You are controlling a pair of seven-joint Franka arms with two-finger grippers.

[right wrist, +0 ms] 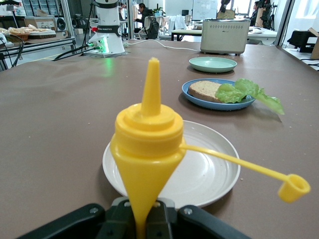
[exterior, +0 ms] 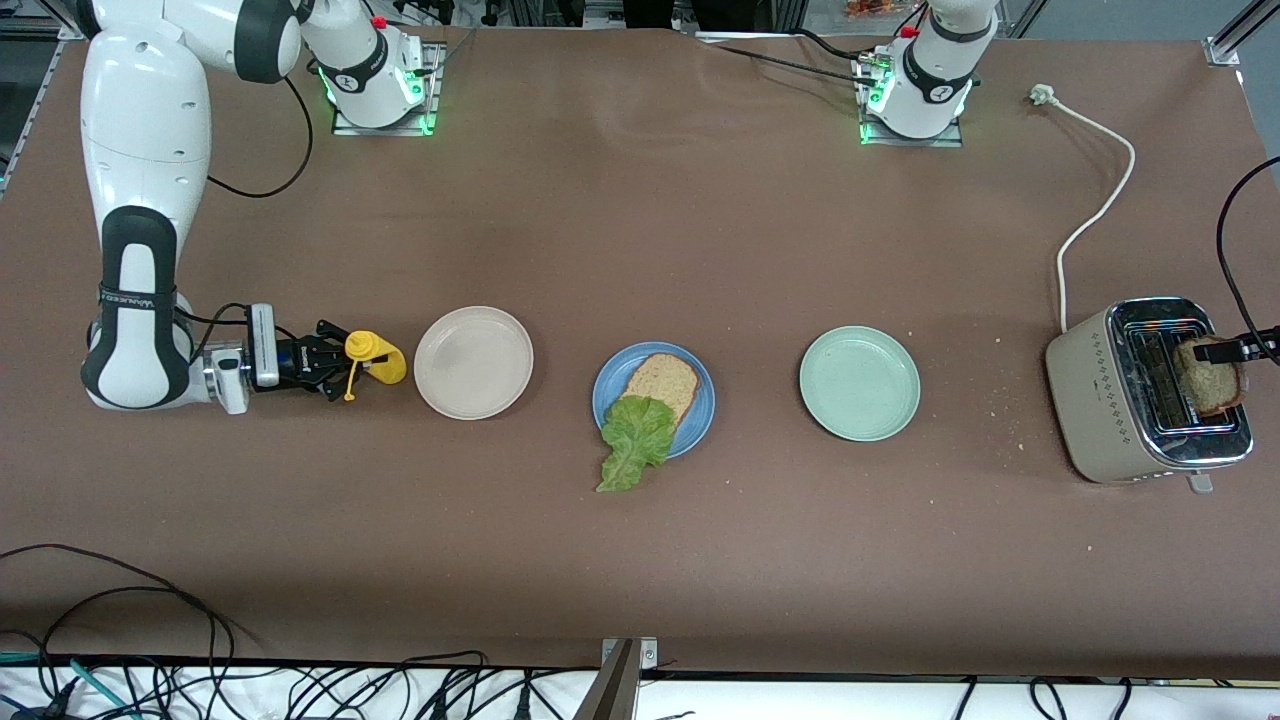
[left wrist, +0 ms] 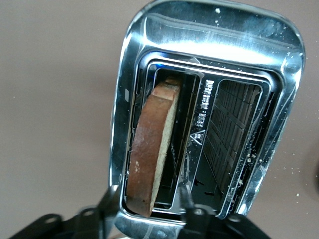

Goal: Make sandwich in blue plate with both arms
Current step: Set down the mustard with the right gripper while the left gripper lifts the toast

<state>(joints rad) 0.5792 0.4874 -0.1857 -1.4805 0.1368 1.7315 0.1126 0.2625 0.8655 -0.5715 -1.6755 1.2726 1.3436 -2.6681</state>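
One brown bread slice (exterior: 664,382) lies on the blue plate (exterior: 606,385), with a green lettuce leaf (exterior: 634,436) across it that hangs over the rim nearer the camera. A second slice (exterior: 1212,378) stands in a slot of the toaster (exterior: 1110,395); in the left wrist view this slice (left wrist: 152,144) is upright in the slot. My left gripper (left wrist: 147,193) is over the toaster, open, with a finger on each side of that slice; it also shows in the front view (exterior: 1236,350). My right gripper (exterior: 325,366) is shut on a yellow squeeze bottle (exterior: 376,360) beside the beige plate (exterior: 473,361).
A pale green plate (exterior: 859,383) sits between the blue plate and the toaster. The toaster's white cord (exterior: 1095,215) runs toward the left arm's base. The bottle's cap (right wrist: 293,187) hangs open on its strap beside the beige plate (right wrist: 209,174). Cables lie along the table edge nearest the camera.
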